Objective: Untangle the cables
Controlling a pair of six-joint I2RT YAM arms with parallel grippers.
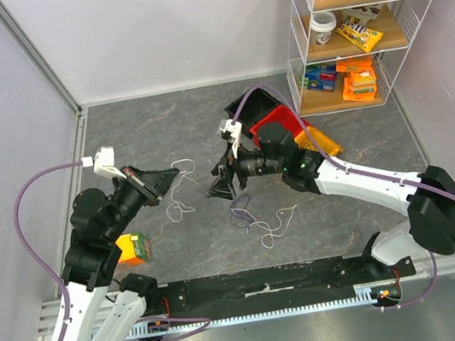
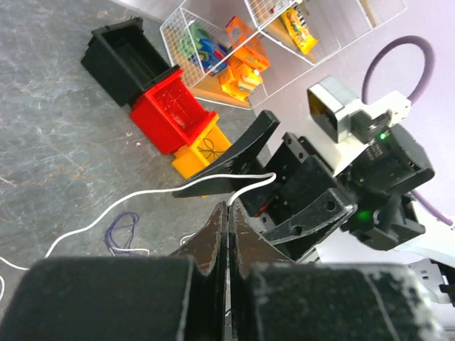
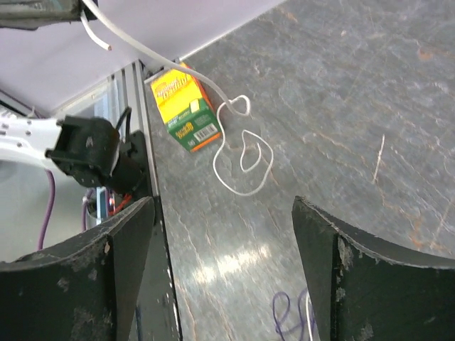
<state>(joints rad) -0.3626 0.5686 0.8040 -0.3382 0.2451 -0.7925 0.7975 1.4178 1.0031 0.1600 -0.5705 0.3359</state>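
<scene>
A white cable (image 1: 179, 200) hangs from my left gripper (image 1: 173, 174), which is shut on its upper end high above the table. In the left wrist view the same white cable (image 2: 135, 197) runs from the pinched jaw tips of the left gripper (image 2: 227, 207) down to the left. My right gripper (image 1: 222, 180) hovers just right of it, open and holding nothing. Between its spread fingers (image 3: 135, 241) the right wrist view shows bare table, with the white cable's loops (image 3: 244, 158) beyond. A dark purple cable (image 1: 241, 213) and another white cable (image 1: 276, 225) lie loosely together below the right gripper.
An orange and green box (image 1: 133, 248) lies by the left arm's base. Black (image 1: 243, 103), red (image 1: 278, 119) and yellow (image 1: 324, 143) bins sit behind the right arm. A white wire shelf (image 1: 361, 28) with packets stands at the back right.
</scene>
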